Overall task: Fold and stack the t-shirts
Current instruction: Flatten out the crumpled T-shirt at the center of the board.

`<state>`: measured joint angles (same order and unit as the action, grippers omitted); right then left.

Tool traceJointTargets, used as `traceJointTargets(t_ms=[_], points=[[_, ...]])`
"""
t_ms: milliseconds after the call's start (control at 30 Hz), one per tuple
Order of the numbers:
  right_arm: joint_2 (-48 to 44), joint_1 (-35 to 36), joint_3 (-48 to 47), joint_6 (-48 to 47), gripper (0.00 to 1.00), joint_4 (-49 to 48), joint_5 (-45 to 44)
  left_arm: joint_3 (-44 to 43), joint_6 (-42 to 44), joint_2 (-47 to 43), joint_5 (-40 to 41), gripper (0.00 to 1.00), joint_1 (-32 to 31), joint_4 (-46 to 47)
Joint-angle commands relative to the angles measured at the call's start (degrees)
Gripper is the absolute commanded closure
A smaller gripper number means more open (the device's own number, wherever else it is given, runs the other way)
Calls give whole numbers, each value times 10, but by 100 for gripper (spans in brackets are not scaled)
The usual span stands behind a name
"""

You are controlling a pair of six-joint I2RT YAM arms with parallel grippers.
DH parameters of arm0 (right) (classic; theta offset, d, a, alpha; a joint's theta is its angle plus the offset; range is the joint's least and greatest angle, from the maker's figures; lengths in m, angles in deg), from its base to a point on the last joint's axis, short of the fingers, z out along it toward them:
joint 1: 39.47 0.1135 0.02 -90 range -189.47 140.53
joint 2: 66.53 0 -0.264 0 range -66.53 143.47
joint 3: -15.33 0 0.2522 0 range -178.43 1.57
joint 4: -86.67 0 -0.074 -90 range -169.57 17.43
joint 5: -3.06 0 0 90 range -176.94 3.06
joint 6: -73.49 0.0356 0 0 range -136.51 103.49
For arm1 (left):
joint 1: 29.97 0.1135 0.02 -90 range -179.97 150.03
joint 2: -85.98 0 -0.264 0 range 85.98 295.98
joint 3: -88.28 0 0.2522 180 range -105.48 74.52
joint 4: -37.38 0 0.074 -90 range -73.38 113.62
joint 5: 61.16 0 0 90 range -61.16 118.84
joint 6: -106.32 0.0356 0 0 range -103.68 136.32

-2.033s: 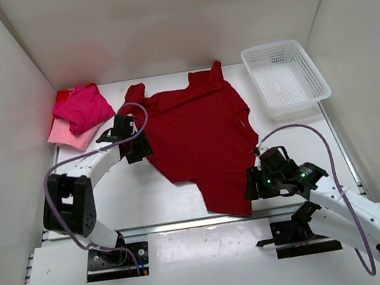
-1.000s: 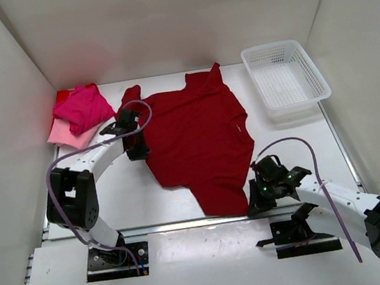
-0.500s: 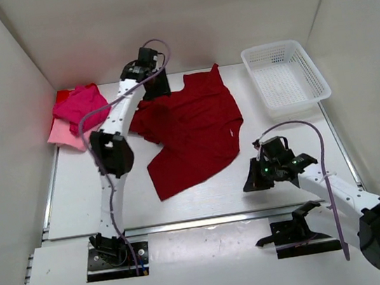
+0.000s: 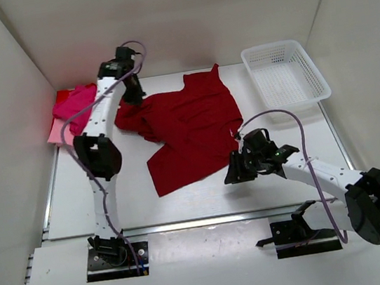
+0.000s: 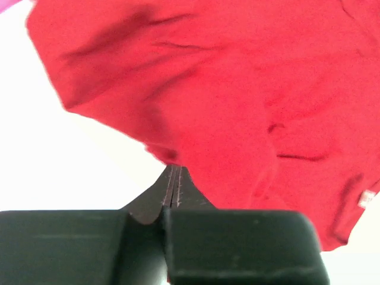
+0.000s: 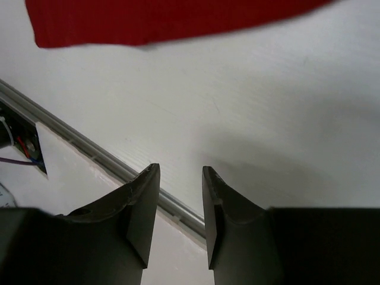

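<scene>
The dark crimson t-shirt (image 4: 194,124) lies spread and rumpled in the middle of the table, its left sleeve bunched toward the back left. My left gripper (image 4: 131,94) reaches far back over that sleeve. In the left wrist view its jaws (image 5: 172,169) are shut, with an edge of the crimson cloth (image 5: 237,89) pinched at their tips. The hot pink t-shirt (image 4: 78,100) lies crumpled on the pale pink one (image 4: 58,133) at the back left. My right gripper (image 4: 231,173) hovers just off the crimson shirt's lower right hem (image 6: 148,21). It is open (image 6: 181,172), with only bare table between the fingers.
A white mesh basket (image 4: 315,68) stands at the back right. The metal rail (image 4: 201,221) along the table's front edge runs just below my right gripper, and shows as the rail (image 6: 107,160) in the right wrist view. White walls enclose the table on three sides.
My left arm swung from the shirt's near left side to the back left, dragging the shirt back and leftward. My right gripper closed partway and shifted left, and the hem has drawn away from it.
</scene>
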<state>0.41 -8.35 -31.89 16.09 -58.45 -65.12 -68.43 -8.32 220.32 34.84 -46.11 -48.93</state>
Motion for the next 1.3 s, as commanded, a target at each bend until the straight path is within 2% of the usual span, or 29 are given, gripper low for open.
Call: traceJointTargets(t_ms=[0,67,133,200,267,333,400,467,533,633,767,967,1033,1067,1100,1133,1167,1267], points=[[2,-2,-21,-18,69,-55,3,123,1,-86,15,100,20,27],[5,-10,-14,-17,75,-70,22,228,7,-147,31,100,27,59],[22,-2,-21,-8,78,-102,23,331,5,-215,5,97,67,108],[63,35,-50,-5,79,-115,3,482,-5,-348,-26,76,116,203],[97,67,-76,-5,78,-142,-20,540,-2,-403,-42,69,128,209],[146,97,-104,0,73,-165,-35,588,3,-431,-45,63,104,223],[177,120,-131,5,67,-187,-57,647,13,-451,-50,58,48,246],[210,147,-153,11,61,-205,-81,678,19,-453,-42,58,23,256],[254,181,-176,35,55,-223,-92,727,21,-464,-74,58,41,270],[294,216,-187,68,54,-256,-140,775,21,-486,-122,58,79,296],[347,237,-208,106,53,-267,-187,801,47,-493,-110,58,68,289],[412,249,-263,130,50,-222,-268,814,37,-485,-135,58,59,312],[430,241,-278,145,55,-212,-271,821,34,-485,-122,58,59,322],[435,238,-272,151,62,-213,-274,823,34,-486,-115,58,62,325],[440,231,-267,158,79,-212,-274,827,31,-482,-103,57,64,330],[442,228,-267,164,86,-213,-276,824,31,-480,-93,56,63,332],[444,222,-262,164,99,-197,-283,819,28,-475,-91,55,62,331],[426,207,-238,163,100,-195,-275,811,21,-472,-78,50,47,349]])
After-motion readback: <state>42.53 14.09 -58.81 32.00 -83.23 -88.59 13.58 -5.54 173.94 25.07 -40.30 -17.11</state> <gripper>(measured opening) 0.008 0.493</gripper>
